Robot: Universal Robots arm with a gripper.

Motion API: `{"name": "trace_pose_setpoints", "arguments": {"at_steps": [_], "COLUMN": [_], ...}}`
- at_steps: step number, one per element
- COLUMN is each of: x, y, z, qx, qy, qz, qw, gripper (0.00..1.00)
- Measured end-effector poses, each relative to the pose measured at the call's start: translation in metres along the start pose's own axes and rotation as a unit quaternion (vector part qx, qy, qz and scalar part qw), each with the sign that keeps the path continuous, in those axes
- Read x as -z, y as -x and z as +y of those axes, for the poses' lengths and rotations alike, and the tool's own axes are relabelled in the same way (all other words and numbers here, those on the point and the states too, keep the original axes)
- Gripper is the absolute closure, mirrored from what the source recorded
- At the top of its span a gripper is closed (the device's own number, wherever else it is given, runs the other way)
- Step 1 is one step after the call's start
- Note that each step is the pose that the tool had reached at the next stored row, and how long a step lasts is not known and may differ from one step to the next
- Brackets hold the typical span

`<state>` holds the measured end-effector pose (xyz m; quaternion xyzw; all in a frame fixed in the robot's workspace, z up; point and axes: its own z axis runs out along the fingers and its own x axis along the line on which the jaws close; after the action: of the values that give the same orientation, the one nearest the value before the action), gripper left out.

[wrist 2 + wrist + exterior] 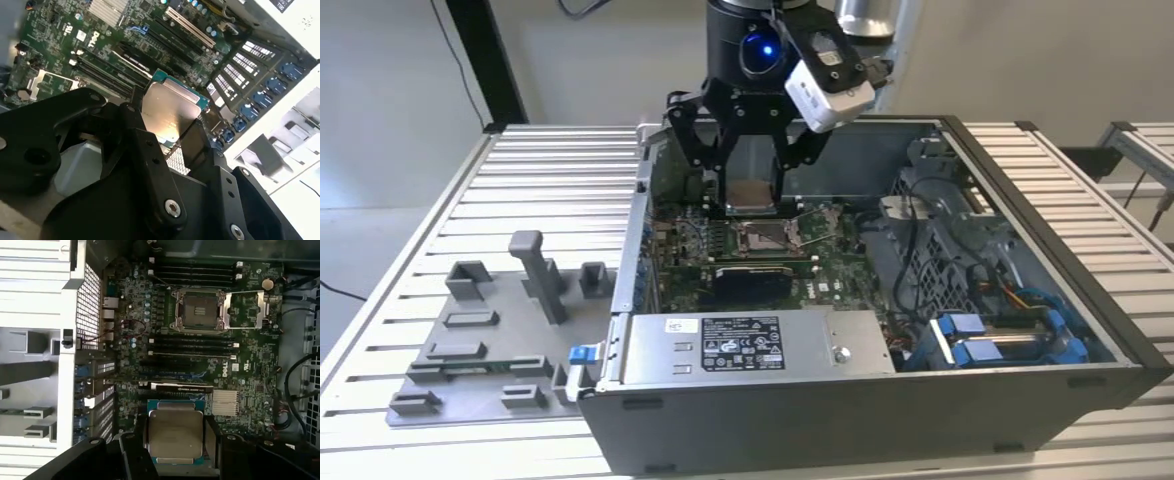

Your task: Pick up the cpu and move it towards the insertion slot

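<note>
Cpu (173,434), silvery square top, teal rim

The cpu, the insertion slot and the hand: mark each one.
the cpu (173,434), first wrist view, middle of its silvery top.
the insertion slot (197,310), first wrist view, brownish-grey centre inside the metal frame.
the hand (753,192), exterior view, between its fingertips, holding the cpu.

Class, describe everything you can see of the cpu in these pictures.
The cpu is a small, flat, square chip with a silvery metal top and a teal-green rim. It is held between the black fingers of the gripper, above the green motherboard inside the open computer case. It is not seated: the insertion slot lies open and apart from it.
</note>
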<state>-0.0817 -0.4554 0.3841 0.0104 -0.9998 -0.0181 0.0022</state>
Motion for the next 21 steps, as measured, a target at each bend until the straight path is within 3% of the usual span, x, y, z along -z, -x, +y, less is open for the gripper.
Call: {"name": "trace_pose_setpoints", "arguments": {"at_steps": [8,12,21], "x": [0.0001,0.0002,0.0], "y": [0.0245,0.0336,0.0363], "z": [-0.0005,-0.0008,-0.0004], "qx": [0.0,0.0,0.0], "qy": [0.0,0.0,0.0001], "qz": [0.0,0.0,0.0], "qw": [1.0,1.0,1.0], "gripper": [1.0,1.0,1.0]}}
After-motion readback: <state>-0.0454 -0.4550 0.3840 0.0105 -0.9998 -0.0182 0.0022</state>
